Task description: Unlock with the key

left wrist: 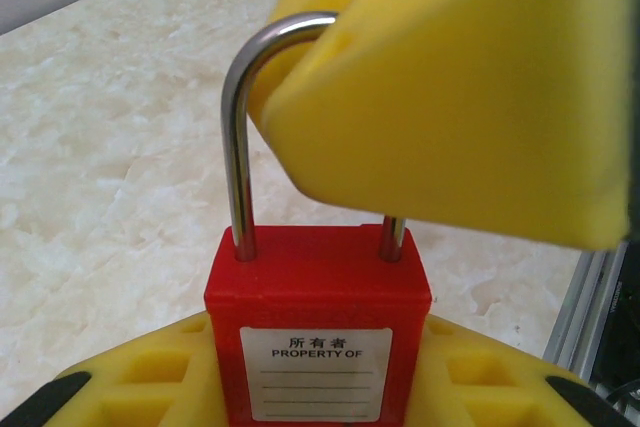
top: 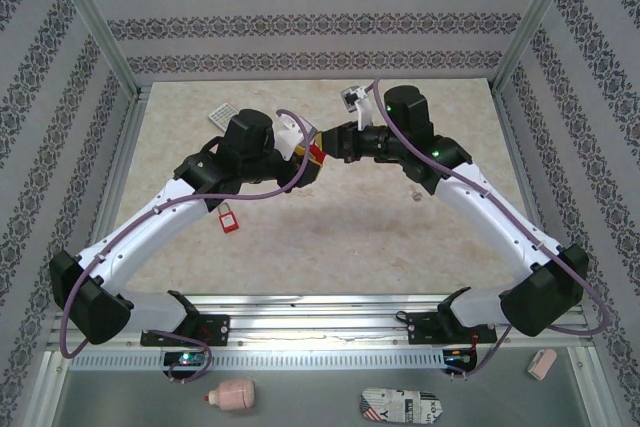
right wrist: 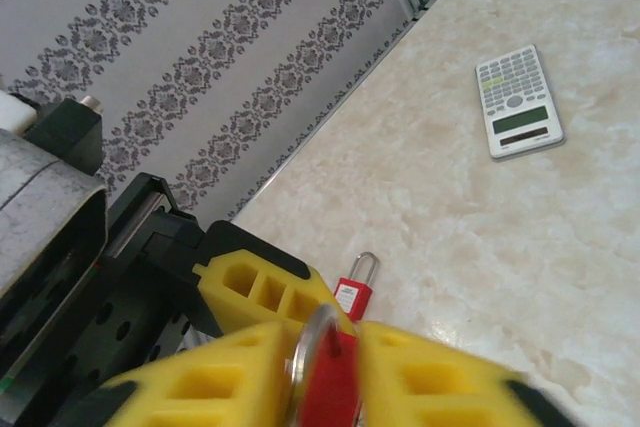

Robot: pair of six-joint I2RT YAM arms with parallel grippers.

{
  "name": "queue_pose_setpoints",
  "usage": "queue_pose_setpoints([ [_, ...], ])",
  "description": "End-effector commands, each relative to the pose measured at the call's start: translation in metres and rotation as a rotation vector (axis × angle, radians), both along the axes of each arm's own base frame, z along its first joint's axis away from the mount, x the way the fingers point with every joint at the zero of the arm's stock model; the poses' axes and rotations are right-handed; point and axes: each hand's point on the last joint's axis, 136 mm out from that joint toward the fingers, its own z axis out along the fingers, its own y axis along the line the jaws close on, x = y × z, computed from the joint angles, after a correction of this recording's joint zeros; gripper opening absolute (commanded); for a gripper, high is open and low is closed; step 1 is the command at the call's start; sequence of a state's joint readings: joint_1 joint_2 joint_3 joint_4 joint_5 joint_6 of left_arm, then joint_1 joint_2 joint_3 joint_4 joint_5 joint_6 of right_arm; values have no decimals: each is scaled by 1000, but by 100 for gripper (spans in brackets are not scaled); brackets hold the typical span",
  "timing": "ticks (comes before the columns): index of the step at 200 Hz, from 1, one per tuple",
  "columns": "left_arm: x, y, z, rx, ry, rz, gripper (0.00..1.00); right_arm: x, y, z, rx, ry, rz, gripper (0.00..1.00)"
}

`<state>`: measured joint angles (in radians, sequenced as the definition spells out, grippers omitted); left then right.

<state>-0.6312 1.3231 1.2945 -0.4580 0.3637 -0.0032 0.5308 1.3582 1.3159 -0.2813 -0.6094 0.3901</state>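
Observation:
My left gripper (top: 306, 153) (left wrist: 320, 382) is shut on the body of a red padlock (left wrist: 318, 287) (top: 317, 155) and holds it upright above the table's middle, its "PROPERTY OF" label facing the wrist camera. My right gripper (top: 327, 147) (right wrist: 335, 377) meets it from the right. Its yellow fingers (left wrist: 450, 97) are pressed in on the silver shackle (left wrist: 237, 127) (right wrist: 312, 347) at the padlock's top. A tiny greyish thing (top: 418, 197) that may be the key lies on the table under the right arm.
A second red padlock (top: 228, 217) (right wrist: 355, 292) lies flat under the left arm. A white calculator (top: 222, 112) (right wrist: 517, 100) sits at the back left. Patterned walls and metal posts enclose the table.

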Motion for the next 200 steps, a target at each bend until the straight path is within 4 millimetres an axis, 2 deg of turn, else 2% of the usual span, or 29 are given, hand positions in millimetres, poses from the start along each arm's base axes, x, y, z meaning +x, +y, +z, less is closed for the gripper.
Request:
queue_pose_setpoints([
  [1,-7,-7,17,-21,-59,-35,0,5,1,4,-16,-11,-28,9],
  [18,-9,-7,12,-16,-54,-39,0,9,-2,7,-22,-18,-54,0],
  [71,-17,-1,-24,19,0,-29,0,16,-13,25,-31,-72,-106,0],
  [112,-18,7,-39,25,9,11,0,22,-19,21,-37,-58,-149,0],
  [141,-13,12,-37,39,-15,42,0,21,-17,13,-47,-38,-144,0],
  [178,13,34,-29,68,-116,235,0,42,-40,-5,-43,34,-365,0],
  [200,23,38,-25,99,-192,316,0,52,-41,-19,-40,99,-452,0],
])
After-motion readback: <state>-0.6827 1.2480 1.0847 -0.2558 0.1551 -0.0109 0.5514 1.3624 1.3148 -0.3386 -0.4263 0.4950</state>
